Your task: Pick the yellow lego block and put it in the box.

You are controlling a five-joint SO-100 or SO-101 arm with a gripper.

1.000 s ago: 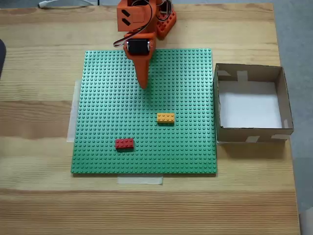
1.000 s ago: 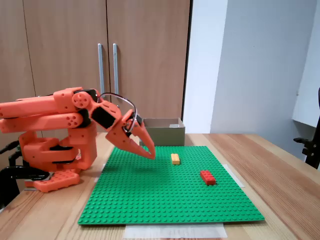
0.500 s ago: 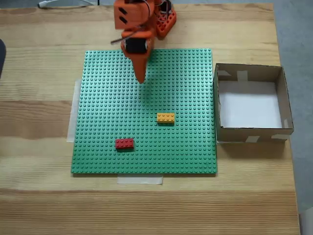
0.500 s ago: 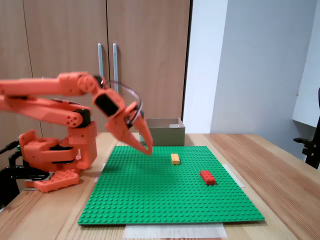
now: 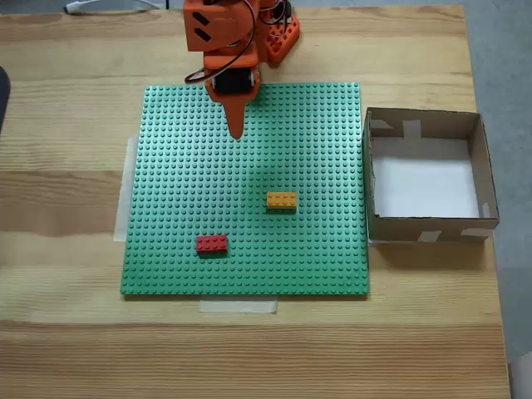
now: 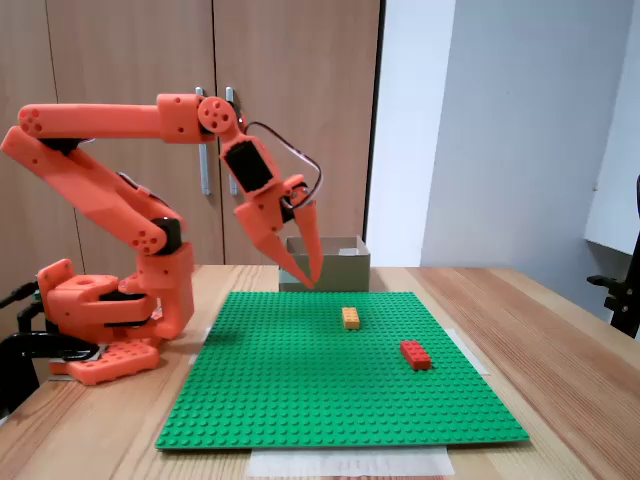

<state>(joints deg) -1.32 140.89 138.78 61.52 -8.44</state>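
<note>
Over the last second the arm has lifted its empty, nearly closed gripper (image 6: 311,281) higher, starting its reach toward the yellow block (image 5: 282,199), which lies well ahead of it, untouched, on the green baseplate (image 5: 183,216).

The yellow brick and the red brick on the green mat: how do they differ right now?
Colour: the yellow brick is yellow-orange, the red brick red. Place: in the top-down fixed view the yellow brick lies nearer the box and the gripper; the red brick lies nearer the mat's lower edge. Both look the same size, lie flat and are untouched.
</note>
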